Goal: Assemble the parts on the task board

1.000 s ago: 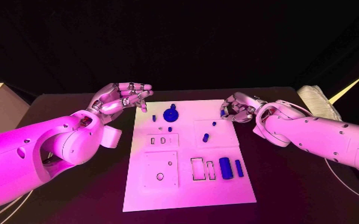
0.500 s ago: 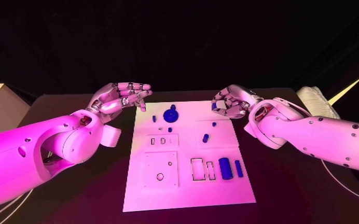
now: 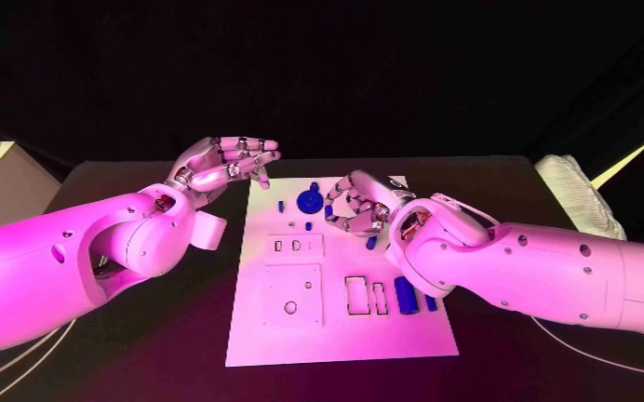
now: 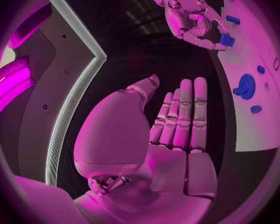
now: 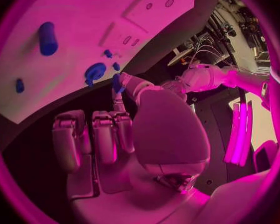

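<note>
The white task board [image 3: 336,337] lies in the middle of the black table. A round blue part [image 3: 310,200] stands near its far edge, with small blue pegs [image 3: 281,206] beside it. A blue cylinder [image 3: 404,291] and a thin blue bar [image 3: 430,301] lie at the near right. My right hand [image 3: 355,203] hovers over the far middle of the board, just right of the round part, and pinches a small blue part [image 5: 117,82] at its fingertips. My left hand [image 3: 228,162] hangs over the board's far left corner and holds nothing; its fingers [image 4: 180,117] lie straight and side by side.
Rectangular recesses [image 3: 357,295] and a square inset plate [image 3: 291,294] with holes sit in the near half of the board. A pale ribbed object [image 3: 577,193] lies at the table's right edge. Dark bare table [image 3: 148,346] flanks the board on both sides.
My right hand has swung left from the board's far right corner to its far middle, close to the round part, still carrying the small blue part. The left hand has hardly moved.
</note>
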### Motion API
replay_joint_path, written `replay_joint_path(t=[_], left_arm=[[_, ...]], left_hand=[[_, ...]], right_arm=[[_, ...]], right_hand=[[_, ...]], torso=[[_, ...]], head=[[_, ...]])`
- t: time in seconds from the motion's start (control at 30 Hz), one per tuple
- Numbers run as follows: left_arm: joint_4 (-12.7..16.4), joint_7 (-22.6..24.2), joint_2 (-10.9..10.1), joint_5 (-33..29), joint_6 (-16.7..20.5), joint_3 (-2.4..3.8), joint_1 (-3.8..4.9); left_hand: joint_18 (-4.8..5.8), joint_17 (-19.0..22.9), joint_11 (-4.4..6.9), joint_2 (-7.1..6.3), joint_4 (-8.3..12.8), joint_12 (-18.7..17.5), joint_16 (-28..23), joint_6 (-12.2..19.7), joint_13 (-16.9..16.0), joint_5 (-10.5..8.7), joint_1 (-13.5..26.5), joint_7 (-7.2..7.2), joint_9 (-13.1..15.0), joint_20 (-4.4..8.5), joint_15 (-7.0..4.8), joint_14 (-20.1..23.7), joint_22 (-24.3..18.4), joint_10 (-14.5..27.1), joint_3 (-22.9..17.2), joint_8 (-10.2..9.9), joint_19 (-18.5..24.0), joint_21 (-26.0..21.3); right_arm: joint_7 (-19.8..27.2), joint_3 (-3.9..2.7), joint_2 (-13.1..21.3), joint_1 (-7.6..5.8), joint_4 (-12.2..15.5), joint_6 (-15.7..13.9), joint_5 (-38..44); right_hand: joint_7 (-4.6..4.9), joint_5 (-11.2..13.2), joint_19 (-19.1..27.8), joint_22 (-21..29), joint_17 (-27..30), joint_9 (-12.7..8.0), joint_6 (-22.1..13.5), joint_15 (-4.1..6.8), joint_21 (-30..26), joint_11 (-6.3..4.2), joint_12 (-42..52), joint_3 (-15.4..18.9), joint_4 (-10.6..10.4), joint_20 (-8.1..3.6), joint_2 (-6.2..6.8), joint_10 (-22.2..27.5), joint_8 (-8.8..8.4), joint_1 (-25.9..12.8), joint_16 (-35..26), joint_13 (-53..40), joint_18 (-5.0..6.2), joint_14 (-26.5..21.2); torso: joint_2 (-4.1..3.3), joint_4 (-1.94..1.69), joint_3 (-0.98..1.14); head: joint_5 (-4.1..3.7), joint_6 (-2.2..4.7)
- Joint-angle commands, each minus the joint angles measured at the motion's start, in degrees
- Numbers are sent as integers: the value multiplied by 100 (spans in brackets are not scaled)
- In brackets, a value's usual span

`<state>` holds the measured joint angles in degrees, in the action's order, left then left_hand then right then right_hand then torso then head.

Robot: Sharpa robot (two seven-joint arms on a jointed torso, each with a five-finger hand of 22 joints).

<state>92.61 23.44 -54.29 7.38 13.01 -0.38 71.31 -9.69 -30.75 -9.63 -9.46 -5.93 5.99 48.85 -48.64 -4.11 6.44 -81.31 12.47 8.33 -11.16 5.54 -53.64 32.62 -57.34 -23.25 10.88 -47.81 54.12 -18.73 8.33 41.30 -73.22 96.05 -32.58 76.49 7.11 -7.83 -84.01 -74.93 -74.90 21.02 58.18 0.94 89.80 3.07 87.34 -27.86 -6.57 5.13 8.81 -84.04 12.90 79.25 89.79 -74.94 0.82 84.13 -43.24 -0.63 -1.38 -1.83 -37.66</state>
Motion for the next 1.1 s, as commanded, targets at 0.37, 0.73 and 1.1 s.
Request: replay_joint_path(t=[0.37, 0.73, 1.1], left_arm=[[-41, 18, 37, 17, -88, 1, 4], [-38, -8, 46, 18, -112, 1, 5], [-51, -29, 41, 19, -132, 1, 5]], left_hand=[[-81, 10, -3, -15, -6, 25, 29, 27, 6, -15, 36, 67, -8, 1, 10, 28, 11, 42, -35, 32, 32, 30], [-82, 11, -2, -14, -5, 27, 34, 25, 5, -14, 38, 66, -7, 1, 9, 25, 13, 38, -38, 34, 35, 35], [-83, 13, -1, -15, -5, 29, 38, 23, 4, -15, 42, 66, -7, 0, 9, 23, 16, 36, -40, 36, 38, 40]], right_arm=[[-721, 42, -592, 313, -189, -175, 978], [-881, 75, -856, 446, -385, 18, 1103], [-982, 95, -997, 526, -526, 109, 1288]], right_hand=[[-8, 15, -599, -1507, -1510, 41, 53, 36, 20, -54, -25, -36, -3, -31, 21, -329, 97, -110, 21, -1240, -82, 587], [-15, -22, -599, -1507, -1510, 45, 49, 45, 20, -61, -47, -40, 0, -39, 65, -313, 114, -176, 21, -1222, -82, 587], [-18, -38, -599, -1507, -1510, 47, 50, 47, 20, -63, -41, -41, -4, -42, 84, -319, 124, -212, 21, -1227, -82, 587]], torso=[[4, -4, -4], [3, -8, -3], [10, -7, -7]], head=[[129, -119], [172, -155], [203, -183]])
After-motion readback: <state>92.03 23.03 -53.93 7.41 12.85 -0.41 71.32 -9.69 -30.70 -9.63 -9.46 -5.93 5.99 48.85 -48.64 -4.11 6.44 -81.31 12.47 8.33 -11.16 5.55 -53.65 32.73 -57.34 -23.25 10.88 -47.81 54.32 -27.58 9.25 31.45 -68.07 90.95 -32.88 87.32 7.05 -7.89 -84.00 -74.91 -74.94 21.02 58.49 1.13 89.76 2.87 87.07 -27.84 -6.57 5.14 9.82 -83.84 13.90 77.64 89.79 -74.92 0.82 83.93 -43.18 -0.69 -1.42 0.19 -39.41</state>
